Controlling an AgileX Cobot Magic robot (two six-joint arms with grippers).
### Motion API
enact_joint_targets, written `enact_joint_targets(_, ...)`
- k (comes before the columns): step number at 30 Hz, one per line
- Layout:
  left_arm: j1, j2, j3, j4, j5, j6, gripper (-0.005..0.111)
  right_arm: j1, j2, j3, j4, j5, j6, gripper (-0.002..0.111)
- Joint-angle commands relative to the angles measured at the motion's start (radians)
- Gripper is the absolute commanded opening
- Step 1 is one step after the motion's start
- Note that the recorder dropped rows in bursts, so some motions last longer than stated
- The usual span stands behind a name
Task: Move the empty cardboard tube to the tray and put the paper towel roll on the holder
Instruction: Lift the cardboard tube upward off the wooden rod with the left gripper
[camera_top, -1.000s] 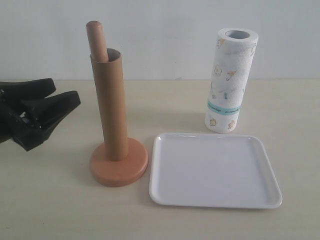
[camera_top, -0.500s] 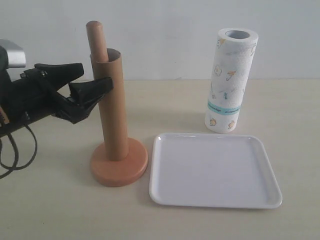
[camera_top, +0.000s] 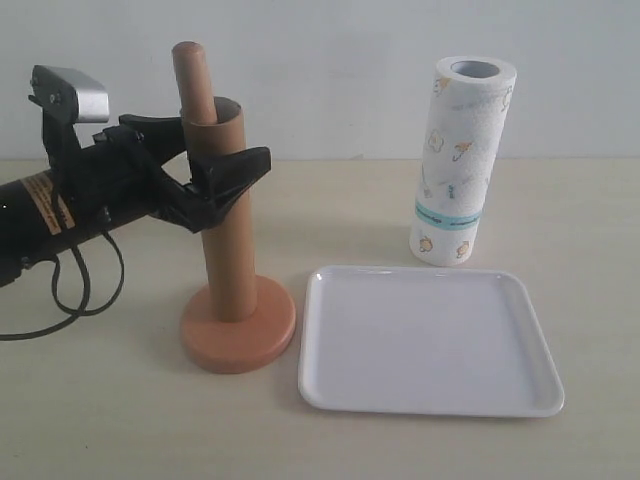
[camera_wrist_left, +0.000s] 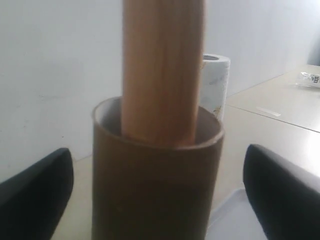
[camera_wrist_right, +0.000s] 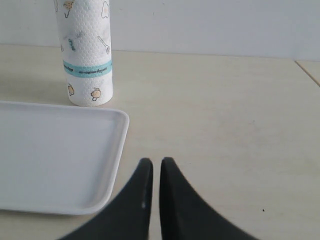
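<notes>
The empty cardboard tube stands upright over the post of the wooden holder, whose round top sticks out above it. My left gripper is open around the tube's upper part, one finger on each side, with gaps showing in the left wrist view. The paper towel roll stands upright behind the white tray. My right gripper is shut and empty, low over the table beside the tray; it is out of the exterior view.
The left arm and its cables stretch in from the left edge. A white wall runs behind the table. A small clear packet lies on a far table surface.
My left gripper has moved right, so its open fingers now straddle the top of the cardboard tube. Tube, roll and tray have not moved.
</notes>
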Motion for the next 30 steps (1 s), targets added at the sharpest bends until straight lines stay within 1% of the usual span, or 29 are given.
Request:
enact_joint_targets(1, -0.007, 0.026, -0.019, -0.022, 0.002, 0.003, 0.073, -0.002, -0.004, 0.000, -0.006, -0.013, -0.003, 0.005)
enact_joint_targets(7, -0.007, 0.041, -0.022, -0.024, 0.002, 0.003, 0.042, -0.002, -0.004, 0.000, -0.006, -0.013, -0.003, 0.005)
enact_joint_targets(11, -0.007, 0.039, -0.022, -0.040, 0.000, 0.003, 0.016, -0.002, -0.004, 0.000, -0.006, -0.013, -0.003, 0.005)
enact_joint_targets(12, -0.007, 0.039, -0.022, -0.051, -0.002, 0.003, 0.006, -0.002, -0.004, 0.000, -0.006, -0.013, -0.003, 0.005)
enact_joint_targets(13, -0.007, 0.039, -0.022, -0.056, -0.002, 0.003, 0.004, -0.002, -0.004, 0.000, -0.006, -0.013, -0.003, 0.005)
enact_joint_targets(17, -0.007, 0.027, -0.022, -0.059, -0.026, -0.023, 0.004, -0.002, -0.004, 0.000, -0.006, -0.013, -0.003, 0.005)
enact_joint_targets(19, -0.007, -0.033, -0.022, -0.059, -0.018, -0.023, 0.004, -0.002, -0.004, 0.000, -0.006, -0.013, -0.003, 0.005)
enact_joint_targets(24, -0.007, -0.223, -0.022, -0.059, 0.116, -0.043, 0.004, -0.002, -0.004, 0.000, -0.006, -0.013, -0.003, 0.005)
enact_joint_targets(27, -0.007, -0.363, -0.055, -0.059, 0.171, -0.144, 0.004, -0.002, -0.004, 0.000, -0.006, -0.013, -0.003, 0.005)
enact_joint_targets(30, -0.007, -0.430, -0.110, -0.050, 0.207, -0.225, 0.004, -0.002, -0.004, 0.000, -0.006, -0.013, -0.003, 0.005)
